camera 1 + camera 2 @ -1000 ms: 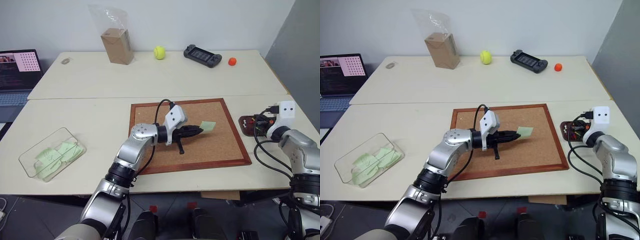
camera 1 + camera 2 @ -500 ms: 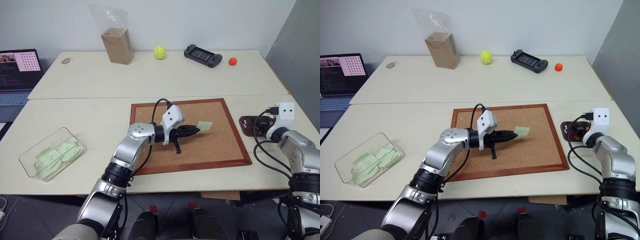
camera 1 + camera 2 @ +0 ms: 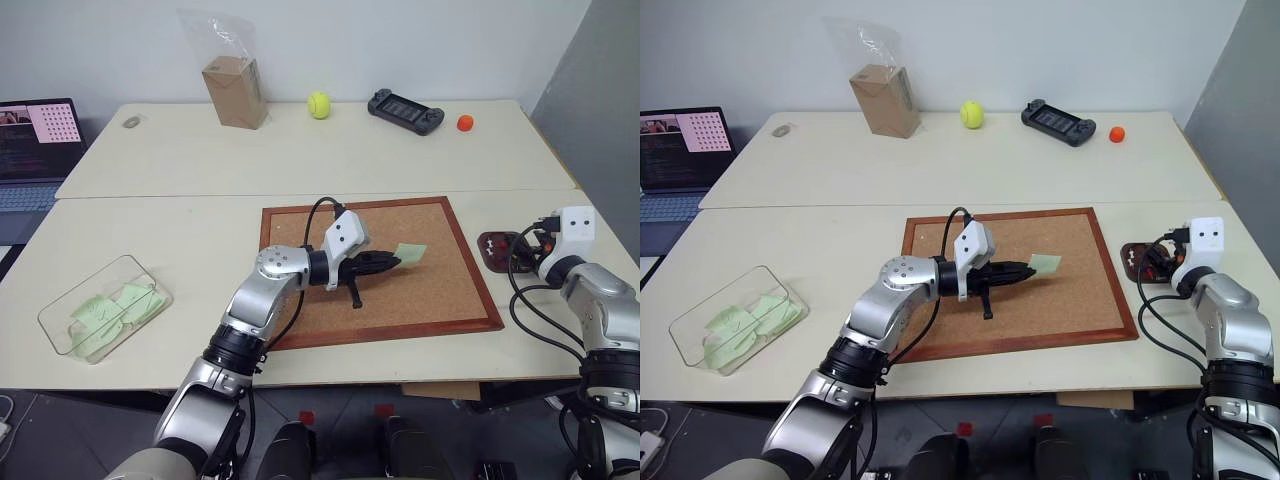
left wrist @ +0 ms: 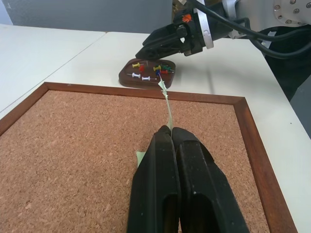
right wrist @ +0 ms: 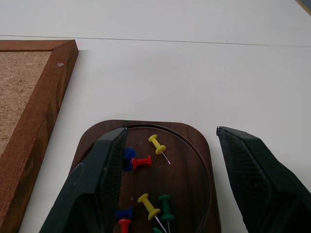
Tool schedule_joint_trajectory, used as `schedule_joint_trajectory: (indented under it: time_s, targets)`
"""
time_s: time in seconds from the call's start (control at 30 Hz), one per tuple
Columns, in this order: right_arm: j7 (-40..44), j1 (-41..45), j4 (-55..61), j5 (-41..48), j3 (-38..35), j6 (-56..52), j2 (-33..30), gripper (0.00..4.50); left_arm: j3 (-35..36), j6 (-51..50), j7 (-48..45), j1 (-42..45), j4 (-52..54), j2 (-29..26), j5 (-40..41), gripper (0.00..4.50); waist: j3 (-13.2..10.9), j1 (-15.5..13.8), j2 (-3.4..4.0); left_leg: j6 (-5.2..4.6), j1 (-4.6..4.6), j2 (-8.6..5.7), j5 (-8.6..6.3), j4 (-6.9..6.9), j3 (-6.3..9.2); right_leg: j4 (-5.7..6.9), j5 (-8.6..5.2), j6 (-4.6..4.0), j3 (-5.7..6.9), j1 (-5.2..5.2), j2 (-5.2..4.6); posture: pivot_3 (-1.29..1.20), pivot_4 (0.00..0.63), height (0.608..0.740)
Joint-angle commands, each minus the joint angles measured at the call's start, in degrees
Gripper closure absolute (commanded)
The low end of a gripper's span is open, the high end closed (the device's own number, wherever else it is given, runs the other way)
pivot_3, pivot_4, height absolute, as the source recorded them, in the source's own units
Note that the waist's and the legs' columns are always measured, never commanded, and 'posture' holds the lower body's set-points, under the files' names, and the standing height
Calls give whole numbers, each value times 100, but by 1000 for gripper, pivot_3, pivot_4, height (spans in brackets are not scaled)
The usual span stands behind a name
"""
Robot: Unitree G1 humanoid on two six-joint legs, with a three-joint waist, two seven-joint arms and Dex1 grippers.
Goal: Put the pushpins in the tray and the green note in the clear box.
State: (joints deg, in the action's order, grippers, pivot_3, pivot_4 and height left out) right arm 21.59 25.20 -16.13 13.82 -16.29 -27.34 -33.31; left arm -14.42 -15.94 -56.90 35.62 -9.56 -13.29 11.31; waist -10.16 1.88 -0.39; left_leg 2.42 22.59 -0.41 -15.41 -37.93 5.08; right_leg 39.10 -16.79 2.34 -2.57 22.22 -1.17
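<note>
The left hand [image 4: 171, 132] is seen over the corkboard [image 3: 420, 295], its two black fingers pressed together on the near edge of the green note [image 3: 411, 252]. The note is held off the cork surface, standing out past the fingertips toward the corkboard's right side. In the left wrist view the note [image 4: 168, 108] is seen edge-on as a thin pale strip rising from between the closed fingers.

The right hand [image 5: 167, 194] is placed over the tray [image 5: 192, 145], with its fingers spread wide apart and nothing gripped between them. The tray [image 3: 492, 246] is a small dark reddish-brown dish that rests on the bench [image 3: 150, 240] just beside the corkboard's right frame. Several pushpins [image 5: 146, 184] lie loose inside it: yellow, red, blue and green ones can be told. From the left wrist view the same tray [image 4: 127, 77] is seen beyond the frame, with the right hand's fingers [image 4: 163, 41] hanging close above its far rim.

The clear box [image 3: 60, 312] is set well apart, near the front left corner of the bench, and pale green notes already lie inside it.

On the far half of the bench a brown carton [image 3: 234, 92] in a crinkly clear bag, a tennis ball [image 3: 319, 104], a dark game controller [image 3: 404, 110] and a small orange-red ball [image 3: 465, 123] are lined up. A laptop [image 3: 35, 150] is seen at the left edge.
</note>
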Motion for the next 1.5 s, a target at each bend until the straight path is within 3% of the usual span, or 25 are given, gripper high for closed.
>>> schedule_joint_trajectory:
  time_s: [0.03, 1.13, 1.37, 1.5]
  targets:
    - [-2, -18, 79, -161, 57, 236, -89, 1381, -36, 100, 0, 38, 164, 4, 14, 4500, 0, 0, 0, 0, 0, 0, 0, 0, 0, 0, 0, 0, 0, 0, 0, 0, 150, 740]
    - [98, 143, -173, -137, -144, 320, -179, 1381, 0, 170, 24, 130, 12, 6, -25, 4500, 0, 0, 0, 0, 0, 0, 0, 0, -1, 0, 0, 0, -1, 0, 0, 0, 150, 740]
    - [550, -76, 1532, 1140, -606, -1108, -176, 1381, 178, -19, 224, -20, 330, -44, 97, 4500, 0, 5, 1, 0, 1, 3, 0, 0, 1, 1, 0, 0, -1, 1, 0, 0, 150, 740]
    - [1133, -408, 2691, 2063, -622, -1944, -368, 645, 611, -468, 668, -150, 887, -166, 308, 4500, 0, -3, 0, 0, 5, 4, 0, 0, 13, -2, 0, 0, 6, 0, 0, 0, 150, 740]
